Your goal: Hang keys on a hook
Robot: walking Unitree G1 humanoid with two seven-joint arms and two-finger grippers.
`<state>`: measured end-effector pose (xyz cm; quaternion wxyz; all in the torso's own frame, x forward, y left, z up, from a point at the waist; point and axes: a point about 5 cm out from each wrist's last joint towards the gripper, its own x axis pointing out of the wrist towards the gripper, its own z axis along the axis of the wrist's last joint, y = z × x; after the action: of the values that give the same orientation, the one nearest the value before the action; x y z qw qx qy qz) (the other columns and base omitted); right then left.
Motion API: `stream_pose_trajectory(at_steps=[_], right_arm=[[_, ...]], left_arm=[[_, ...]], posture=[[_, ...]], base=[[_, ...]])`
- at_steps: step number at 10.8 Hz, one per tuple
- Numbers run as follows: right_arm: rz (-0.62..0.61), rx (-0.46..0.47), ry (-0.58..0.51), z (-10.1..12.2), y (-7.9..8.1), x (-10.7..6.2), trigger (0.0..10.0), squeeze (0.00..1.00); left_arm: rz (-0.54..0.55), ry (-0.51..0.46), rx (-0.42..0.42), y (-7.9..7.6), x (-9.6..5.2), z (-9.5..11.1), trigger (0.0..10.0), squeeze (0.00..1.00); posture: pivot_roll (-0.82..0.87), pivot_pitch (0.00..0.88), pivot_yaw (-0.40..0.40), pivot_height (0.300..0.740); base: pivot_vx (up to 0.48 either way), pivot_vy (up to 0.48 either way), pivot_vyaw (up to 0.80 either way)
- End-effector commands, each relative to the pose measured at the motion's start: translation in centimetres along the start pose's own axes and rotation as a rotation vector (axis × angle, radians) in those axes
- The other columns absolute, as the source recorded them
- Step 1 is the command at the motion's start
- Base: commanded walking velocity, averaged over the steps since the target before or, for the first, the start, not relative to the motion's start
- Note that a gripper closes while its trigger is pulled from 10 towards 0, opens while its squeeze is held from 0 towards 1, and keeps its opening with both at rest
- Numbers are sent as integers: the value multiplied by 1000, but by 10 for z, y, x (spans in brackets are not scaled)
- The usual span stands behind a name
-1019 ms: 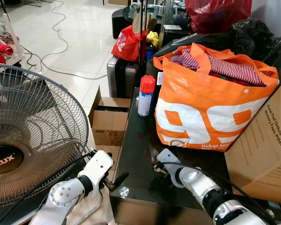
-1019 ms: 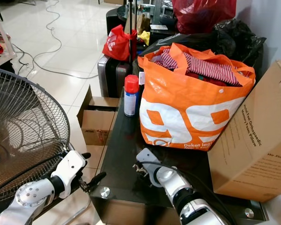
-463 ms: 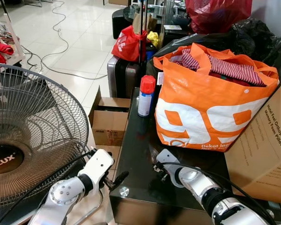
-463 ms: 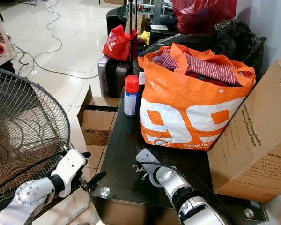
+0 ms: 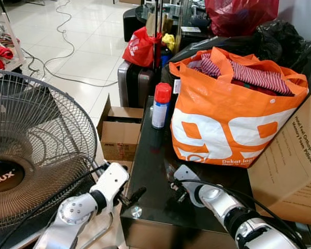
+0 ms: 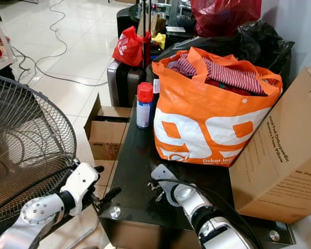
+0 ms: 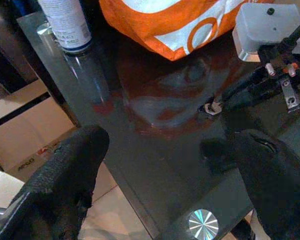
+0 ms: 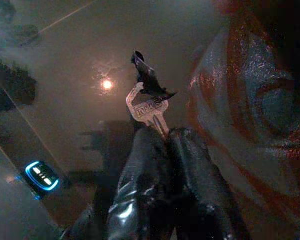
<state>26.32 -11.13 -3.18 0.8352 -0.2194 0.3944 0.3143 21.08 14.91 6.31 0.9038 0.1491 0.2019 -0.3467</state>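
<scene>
We are pinching the key point(image 8: 148, 109) by its blade in our right hand point(image 8: 165, 145), both fingers closed tight on it, the bow and a scrap of dark tag sticking out beyond the tips. The key is sitting just above the dark glass bench point(image 5: 150, 171), toward 6 o'clock from the orange bag point(image 5: 233, 119).

To do this step well, we judge that we should be lifting straight up before swinging anywhere, since the grip is only on the thin blade and a scrape against the glass could twist it loose. No hook is visible to us yet, so we are going to have to turn and look for one while keeping the key level.

Our right arm is reaching forward low over the bench, wrist bent down. Our left hand point(image 5: 132, 196) is hovering at the bench's near corner, at about 9 o'clock from the right hand, fingers spread wide and carrying nothing. The spray can point(image 5: 160, 106) is standing well clear at 11 o'clock from the right hand.
</scene>
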Motion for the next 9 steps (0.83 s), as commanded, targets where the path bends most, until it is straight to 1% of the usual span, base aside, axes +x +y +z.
stream_pose_trajectory(at_steps=[1, 4, 7, 9], right_arm=[[-18, 10, 37, -9, -5, -2, 0, 0], [-18, 8, 36, -8, -5, -1, 0, 0], [-27, 28, 0, -2, -2, 0, 0, 0], [-24, 19, 0, -2, -2, 0, 0, 0]], left_arm=[[-6, -12, 10, 1, 1, 4, 10000, 808], [-4, -14, 11, 2, 1, 4, 10000, 804], [-5, -4, 16, 4, -3, 0, 10000, 808], [4, -4, 21, 6, -3, -1, 10000, 812]], posture=[[55, 0, -59, 740], [57, 0, -55, 740], [75, 0, -41, 740], [80, 0, -43, 740]], base=[[0, 0, 0], [0, 0, 0], [0, 0, 0], [0, 0, 0]])
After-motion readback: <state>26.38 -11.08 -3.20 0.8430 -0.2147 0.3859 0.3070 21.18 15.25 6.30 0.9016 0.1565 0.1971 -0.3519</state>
